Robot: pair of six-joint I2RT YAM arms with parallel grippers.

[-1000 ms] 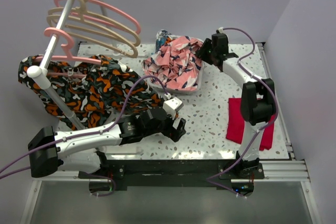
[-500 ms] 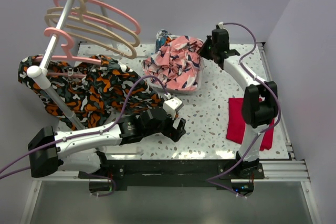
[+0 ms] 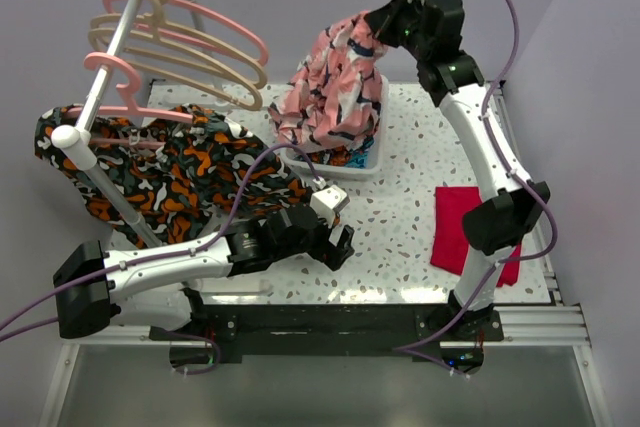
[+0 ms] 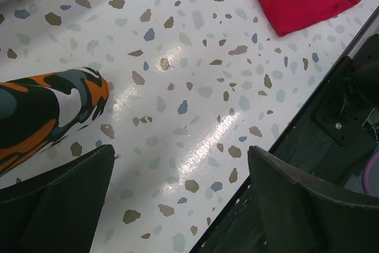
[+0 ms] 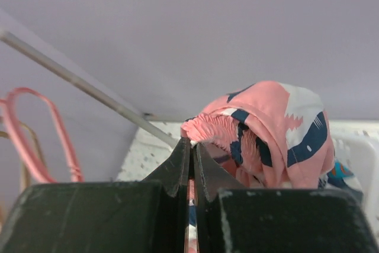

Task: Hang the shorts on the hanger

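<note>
While the right arm is stretched high over the far side of the surface (image 3: 400, 217), the shorts (image 3: 330, 87) are grasped at one gathered edge by the right end effector (image 3: 378, 29). In the right wrist view its jaws are seen clenched on a pleated fold of the pink fabric. From that grip the shorts are hung down in a loose bundle. Their lower folds are draped into the white basket (image 3: 368, 163), whose near rim is left showing below them.

The hanger (image 3: 170, 52) is carried on the slanted rail (image 3: 110, 57) at the far left, set among the pink hangers (image 3: 215, 22). Its nearest shoulder tip is kept apart from the left edge of the shorts by a gap of open air above the surface.

The left end effector (image 4: 180, 188) is held low near the front edge of the surface, released, with its jaws spread wide over bare speckled ground. An edge of the black-orange-white garment (image 3: 150, 167) is seen just beside one finger in the left wrist view; the rest of it is spread over the left part of the surface, under the rail.

The red cloth (image 3: 465, 232) is laid flat by the right front edge, partly crossed by the right arm's lower link. Between it and the left end effector a broad strip of bare surface is left open.
</note>
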